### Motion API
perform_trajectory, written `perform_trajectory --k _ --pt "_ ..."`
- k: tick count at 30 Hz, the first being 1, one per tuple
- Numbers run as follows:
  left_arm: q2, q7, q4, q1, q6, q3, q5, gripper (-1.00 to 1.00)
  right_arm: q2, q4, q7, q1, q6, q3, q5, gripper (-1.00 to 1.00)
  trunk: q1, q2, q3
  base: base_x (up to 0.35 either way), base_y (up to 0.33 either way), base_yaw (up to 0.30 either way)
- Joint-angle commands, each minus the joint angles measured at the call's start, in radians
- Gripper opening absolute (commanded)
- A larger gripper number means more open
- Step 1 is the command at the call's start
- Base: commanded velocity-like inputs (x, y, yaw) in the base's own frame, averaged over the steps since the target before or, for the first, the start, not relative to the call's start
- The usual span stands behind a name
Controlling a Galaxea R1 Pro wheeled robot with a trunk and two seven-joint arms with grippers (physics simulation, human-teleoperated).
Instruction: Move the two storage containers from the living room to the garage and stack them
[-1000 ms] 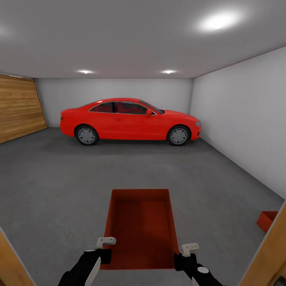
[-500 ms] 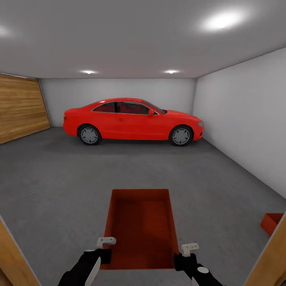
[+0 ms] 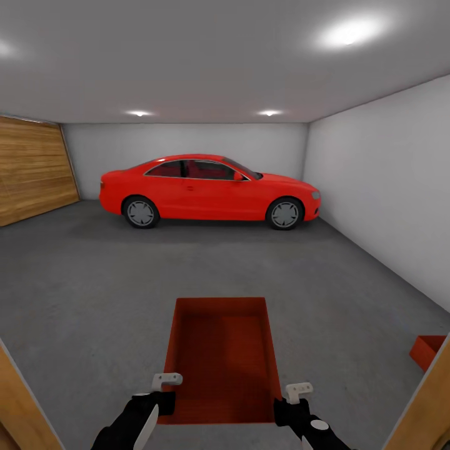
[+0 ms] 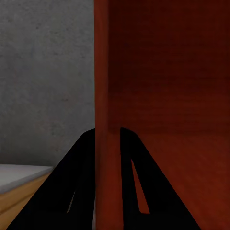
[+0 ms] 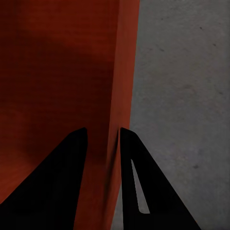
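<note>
I hold one rust-red open-top storage container (image 3: 222, 356) low in front of me, over the garage's dark grey concrete floor (image 3: 94, 300). My left gripper (image 3: 164, 390) is shut on its left wall near the close corner. My right gripper (image 3: 294, 400) is shut on its right wall. In the left wrist view the container wall (image 4: 108, 96) runs between the black fingers of the left gripper (image 4: 108, 139). The right wrist view has the right gripper (image 5: 103, 136) pinching the container wall (image 5: 122, 72). The other storage container (image 3: 428, 350) sits on the floor at the far right, partly hidden by a door frame.
A red car (image 3: 209, 190) is parked across the far end of the garage. Honey-coloured wooden panel doors (image 3: 31, 169) line the left wall, and a white wall (image 3: 387, 187) runs along the right. Wooden door-frame posts (image 3: 15, 400) (image 3: 425, 400) flank me on both sides.
The whole view slid slightly right early on, so the camera turned a little; since then it is still. Both grippers keep the same hold on the container.
</note>
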Motion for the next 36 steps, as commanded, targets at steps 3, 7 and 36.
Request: perform_trajectory --k 3,7,36 --pt "-0.001 0.006 -0.001 -0.001 0.007 0.038 -0.023 -1.0 -0.001 -0.003 0.004 0.001 -0.004 0.054 0.009 -1.0 0.0 -0.001 0.0 0.0 0.0 0.0" --pt "-0.001 0.006 -0.001 -0.001 0.007 0.038 -0.023 -1.0 -0.001 -0.003 0.004 0.001 -0.004 0.054 0.009 -1.0 0.0 -0.001 0.0 0.026 0.0 0.0" --pt "-0.002 0.006 -0.001 -0.001 0.007 0.038 -0.023 -1.0 -0.001 -0.003 0.004 0.001 -0.004 0.054 0.007 -1.0 0.0 -0.001 0.0 0.112 0.0 0.0"
